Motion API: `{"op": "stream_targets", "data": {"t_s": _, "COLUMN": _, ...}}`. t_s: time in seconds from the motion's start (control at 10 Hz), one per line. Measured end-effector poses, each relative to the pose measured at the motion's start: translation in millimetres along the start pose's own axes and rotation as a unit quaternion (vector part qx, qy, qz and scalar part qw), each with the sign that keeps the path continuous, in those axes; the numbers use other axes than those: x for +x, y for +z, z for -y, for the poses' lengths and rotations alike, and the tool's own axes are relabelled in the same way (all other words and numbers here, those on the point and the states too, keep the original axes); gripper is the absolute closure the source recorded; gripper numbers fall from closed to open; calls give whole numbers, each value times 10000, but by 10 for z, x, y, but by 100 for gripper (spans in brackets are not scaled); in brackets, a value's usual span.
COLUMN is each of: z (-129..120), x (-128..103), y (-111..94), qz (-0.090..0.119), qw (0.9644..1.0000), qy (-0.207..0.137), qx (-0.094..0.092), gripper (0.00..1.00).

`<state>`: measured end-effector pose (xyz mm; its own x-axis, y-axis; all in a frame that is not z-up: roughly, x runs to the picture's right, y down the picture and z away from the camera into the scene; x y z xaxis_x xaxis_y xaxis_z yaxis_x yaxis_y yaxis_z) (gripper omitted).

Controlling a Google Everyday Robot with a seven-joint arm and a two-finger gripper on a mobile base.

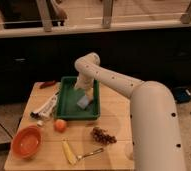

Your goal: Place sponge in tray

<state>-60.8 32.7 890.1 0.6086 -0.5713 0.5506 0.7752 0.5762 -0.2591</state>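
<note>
The dark green tray (69, 107) sits on the wooden table, left of centre. The light-blue sponge (84, 102) lies inside the tray near its right side. My gripper (82, 89) hangs over the tray, just above the sponge, at the end of the white arm that reaches in from the right.
A white-and-black tube (46, 107) lies left of the tray, with a red item (47, 84) behind it. An orange fruit (60, 125), an orange bowl (26, 142), a corn cob (69, 151), a spoon (91, 152) and grapes (103, 135) lie toward the front.
</note>
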Motion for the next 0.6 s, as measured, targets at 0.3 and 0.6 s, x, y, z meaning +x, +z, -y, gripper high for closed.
{"op": "stream_targets", "data": {"t_s": 0.3, "z": -2, "x": -1, "y": 5, "qz": 3, "qw": 10000, "qy": 1, "qx": -3, "gripper": 31}}
{"op": "stream_targets", "data": {"t_s": 0.6, "z": -1, "x": -1, "y": 5, "qz": 3, "qw": 10000, "qy": 0, "qx": -2, "gripper": 31}}
